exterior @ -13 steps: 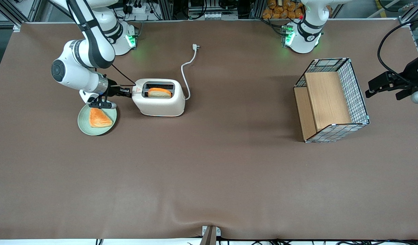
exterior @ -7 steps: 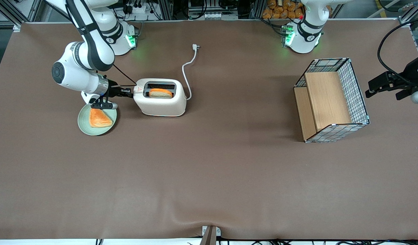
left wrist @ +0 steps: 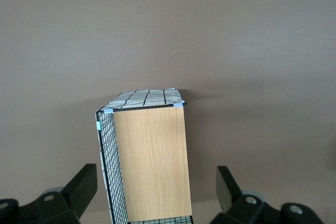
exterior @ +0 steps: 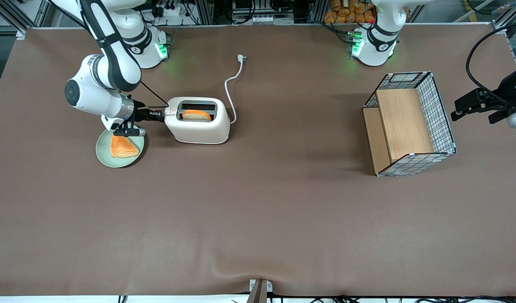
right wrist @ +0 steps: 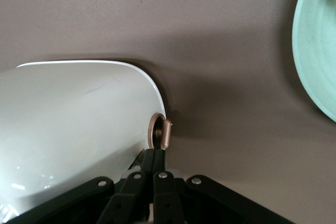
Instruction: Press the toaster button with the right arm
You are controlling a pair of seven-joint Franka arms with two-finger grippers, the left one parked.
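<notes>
The cream-white toaster (exterior: 199, 131) stands toward the working arm's end of the table, with a slice of bread (exterior: 196, 115) low in its top slot and a red label (exterior: 170, 111) at its narrow end. My right arm's gripper (exterior: 159, 115) is shut and empty, its tips against that narrow end. In the right wrist view the shut gripper (right wrist: 156, 153) lies along the toaster's wall (right wrist: 73, 124), just by a small bronze knob (right wrist: 160, 132). A pale edge of the toaster button (right wrist: 176, 172) shows under the fingers; the rest is hidden.
A green plate (exterior: 103, 155) with a toasted slice (exterior: 122, 146) lies under my wrist, nearer the front camera; its rim shows in the right wrist view (right wrist: 310, 51). The white cord (exterior: 228, 90) runs to a loose plug (exterior: 241, 57). A wire-mesh wooden basket (exterior: 409, 122) stands toward the parked arm's end.
My gripper has pressed down at the toaster's narrow end. The toaster has slid slightly toward the parked arm's end, and the bread sits lower in the slot.
</notes>
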